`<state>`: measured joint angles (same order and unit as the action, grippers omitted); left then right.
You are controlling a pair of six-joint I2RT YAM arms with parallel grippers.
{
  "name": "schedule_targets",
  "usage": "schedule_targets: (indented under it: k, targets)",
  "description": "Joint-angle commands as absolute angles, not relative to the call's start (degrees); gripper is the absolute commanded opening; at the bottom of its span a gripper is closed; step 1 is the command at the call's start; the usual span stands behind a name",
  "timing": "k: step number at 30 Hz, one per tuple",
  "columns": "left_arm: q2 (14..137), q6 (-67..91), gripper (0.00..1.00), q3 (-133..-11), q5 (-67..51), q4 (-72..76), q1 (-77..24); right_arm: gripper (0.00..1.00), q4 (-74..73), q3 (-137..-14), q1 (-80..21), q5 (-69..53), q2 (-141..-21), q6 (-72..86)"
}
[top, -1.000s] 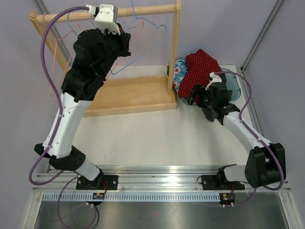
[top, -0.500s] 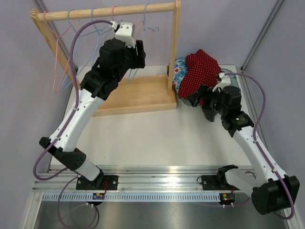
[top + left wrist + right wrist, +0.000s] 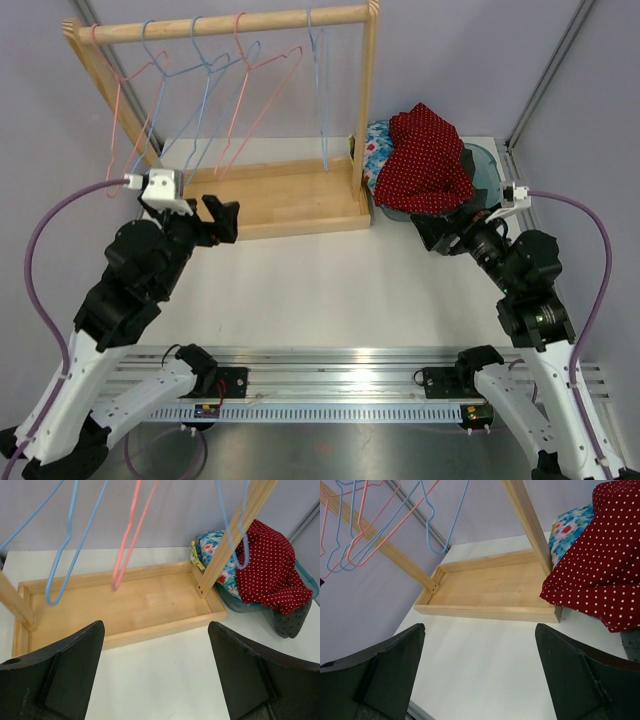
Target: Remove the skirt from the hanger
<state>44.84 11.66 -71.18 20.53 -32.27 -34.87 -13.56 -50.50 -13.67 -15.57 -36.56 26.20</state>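
Five bare hangers [image 3: 262,108], one red skirt [image 3: 428,160]

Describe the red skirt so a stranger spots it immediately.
Start at the wooden hanger rack at the table's back. Right of it sits a teal basket. The skirt lies on top: red with white dots, unlike the blue floral fabric beside it.

No legible text, labels or numbers anywhere, perhaps only for lack of sharpness.
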Motion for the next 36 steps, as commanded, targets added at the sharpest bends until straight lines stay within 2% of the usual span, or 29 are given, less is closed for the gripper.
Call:
schedule_targets:
  k: [1, 10, 16, 32, 34, 36]
  targets:
    - [37.9, 14.9, 0.89, -63.1, 25.9, -32.2, -35.2, 0.99, -17.9, -47.7, -14.1, -15.0, -33.2, 29.0]
    - [13.1, 18.5, 0.90, -43.2, 40.3, -32.6, -35.2, 0.99, -24.6, -45.6, -14.1, -8.8, -20.8, 22.4]
    - [6.2, 19.0, 0.90, -37.4, 40.8, -31.1, -35.2, 0.99, -30.0, -47.4, -14.1, -4.6, -19.2, 21.6]
    - [15.1, 16.5, 0.89, -37.7, 40.0, -30.0, -35.2, 1.00, -27.5, -45.0, -14.9, -11.5, -18.1, 22.4]
    - [16.8, 17.0, 0.99, -38.1, 41.0, -30.7, -35.2, 1.00, -27.2, -44.5, -15.2, -12.5, -17.8, 21.5]
    - [18.4, 16.8, 0.99, -38.8, 41.5, -30.9, -35.2, 1.00, -27.7, -44.6, -15.3, -11.9, -17.4, 21.4]
